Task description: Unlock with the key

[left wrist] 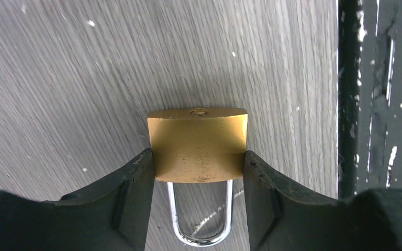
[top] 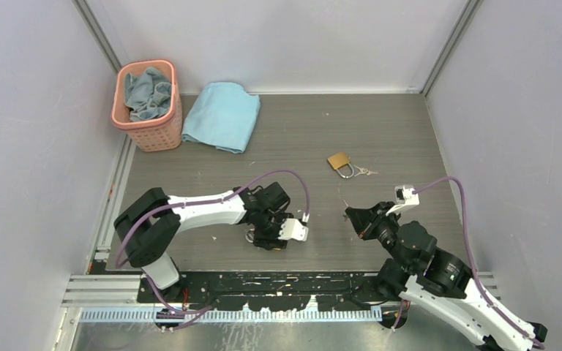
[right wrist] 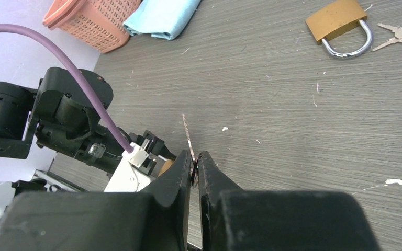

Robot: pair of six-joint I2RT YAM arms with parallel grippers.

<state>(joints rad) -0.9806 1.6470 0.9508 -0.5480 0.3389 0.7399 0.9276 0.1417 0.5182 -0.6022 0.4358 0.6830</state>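
Observation:
My left gripper (left wrist: 198, 162) is shut on the body of a brass padlock (left wrist: 198, 141), one finger on each side. Its keyhole (left wrist: 198, 111) faces away from the wrist and its steel shackle (left wrist: 201, 230) points back between the fingers, low over the table. In the top view this gripper (top: 267, 238) is near the front middle. My right gripper (right wrist: 193, 159) is shut on a thin key (right wrist: 187, 135) whose blade sticks out past the fingertips. It hovers right of the left gripper, apart from it, in the top view (top: 353, 217).
A second brass padlock (top: 340, 164) lies at mid-table with a small bunch of keys (top: 364, 172) beside it. A pink basket (top: 146, 106) holding cloth stands at the back left, next to a light blue cloth (top: 222, 115). A black rail (left wrist: 377, 94) runs along the table's near edge.

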